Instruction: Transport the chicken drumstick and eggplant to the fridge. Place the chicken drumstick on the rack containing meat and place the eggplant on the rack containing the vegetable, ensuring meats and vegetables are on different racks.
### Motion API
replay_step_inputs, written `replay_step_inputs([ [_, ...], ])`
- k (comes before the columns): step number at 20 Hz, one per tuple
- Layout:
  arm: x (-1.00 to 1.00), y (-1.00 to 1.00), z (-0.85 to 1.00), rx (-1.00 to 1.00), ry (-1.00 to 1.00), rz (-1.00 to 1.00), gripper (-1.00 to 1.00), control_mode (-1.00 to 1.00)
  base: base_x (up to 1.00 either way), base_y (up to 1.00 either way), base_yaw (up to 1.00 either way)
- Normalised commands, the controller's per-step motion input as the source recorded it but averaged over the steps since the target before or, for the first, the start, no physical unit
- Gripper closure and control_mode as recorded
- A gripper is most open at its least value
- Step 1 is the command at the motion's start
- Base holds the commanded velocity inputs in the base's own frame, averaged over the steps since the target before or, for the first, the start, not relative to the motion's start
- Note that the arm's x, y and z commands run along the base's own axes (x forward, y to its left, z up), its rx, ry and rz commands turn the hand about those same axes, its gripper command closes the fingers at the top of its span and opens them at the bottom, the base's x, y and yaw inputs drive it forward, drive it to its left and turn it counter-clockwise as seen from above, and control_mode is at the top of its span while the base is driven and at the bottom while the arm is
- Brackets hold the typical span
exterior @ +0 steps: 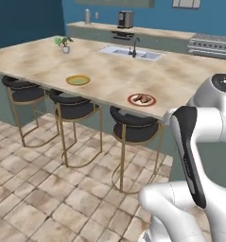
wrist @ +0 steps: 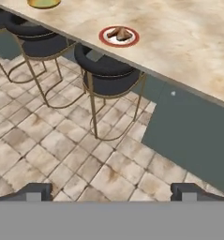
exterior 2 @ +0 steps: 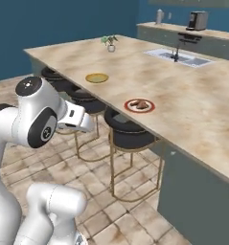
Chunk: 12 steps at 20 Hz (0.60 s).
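A red-rimmed plate (exterior: 133,100) (exterior 2: 128,106) (wrist: 104,38) lies near the front edge of the island counter (exterior: 43,66). On it sits the chicken drumstick (exterior: 140,98) (exterior 2: 141,104) (wrist: 118,33), a brown lump. A darker lump lies against it, too small to tell if it is the eggplant. The fridge is out of view. My gripper (wrist: 113,191) hangs open over the tiled floor, well short of the plate and above counter height. Its dark fingertips (wrist: 38,190) stand far apart with nothing between them.
Black stools with gold legs (exterior: 133,125) (wrist: 106,70) stand tucked under the counter edge, one right below the plate. A yellow bowl (exterior: 78,80) (exterior 2: 97,77), a small plant (exterior: 65,43) and a sink (exterior: 131,53) are on the island. Tiled floor (wrist: 62,150) lies in front.
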Motion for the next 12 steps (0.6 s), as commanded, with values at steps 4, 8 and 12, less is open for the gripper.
replay_step_inputs([
  [4, 0.0, 0.0, 0.0, 0.0, 0.0, 0.0, -1.0, 1.0, 1.0, 1.0, -0.56],
  [8, 0.0, 0.0, 0.0, 0.0, 0.0, 0.0, -1.0, 1.0, 0.86, 1.0, -0.45],
  [12, 0.0, 0.0, 0.0, 0.0, 0.0, 0.0, -1.0, 1.0, 0.66, 1.0, -0.39],
])
